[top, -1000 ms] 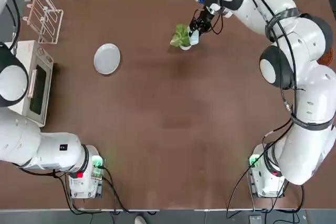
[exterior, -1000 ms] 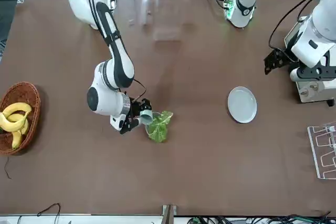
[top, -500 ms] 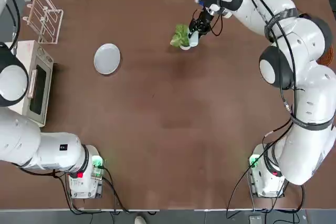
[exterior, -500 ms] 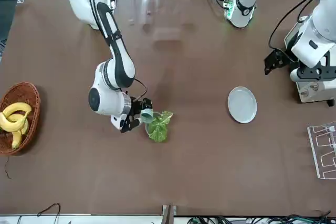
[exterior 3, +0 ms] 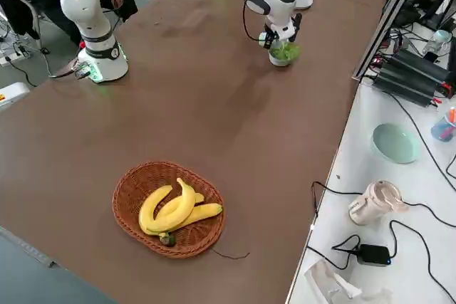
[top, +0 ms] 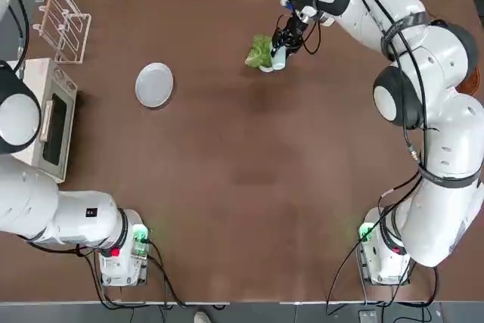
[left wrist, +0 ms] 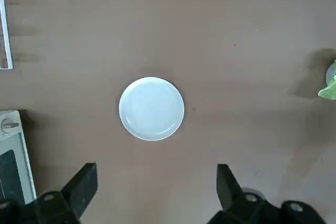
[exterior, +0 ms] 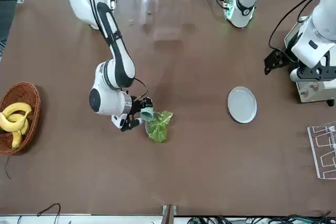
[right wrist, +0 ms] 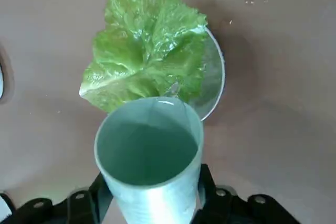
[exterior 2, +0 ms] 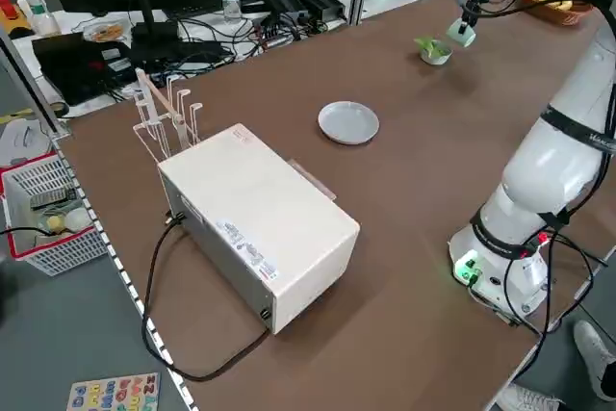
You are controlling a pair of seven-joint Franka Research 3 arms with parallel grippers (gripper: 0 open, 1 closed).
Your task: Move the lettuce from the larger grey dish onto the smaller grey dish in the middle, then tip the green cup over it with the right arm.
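Cup-tipping step w/ R gripper [right wrist: 152, 203], clamped on green cup [right wrist: 149, 156], lettuce [right wrist: 147, 45] already in small bowl [right wrist: 215, 77].
Prob needs more tilt over leaves next; L gripper [left wrist: 157, 198] open, parked nr plate [left wrist: 151, 108].

Flat plate [top: 154, 85] on the desk [top: 227, 187], between the oven [top: 53, 122] and the bowl [exterior 3: 279, 58], lettuce [exterior 3: 286, 50] in the bowl, cup [right wrist: 149, 150] over the bowl's edge, bananas [exterior 3: 174, 208] in the basket [exterior 3: 135, 222].

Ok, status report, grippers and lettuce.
Right gripper shut on green cup, tipped over lettuce. Lettuce in small bowl. Left gripper open, idle, near plate.
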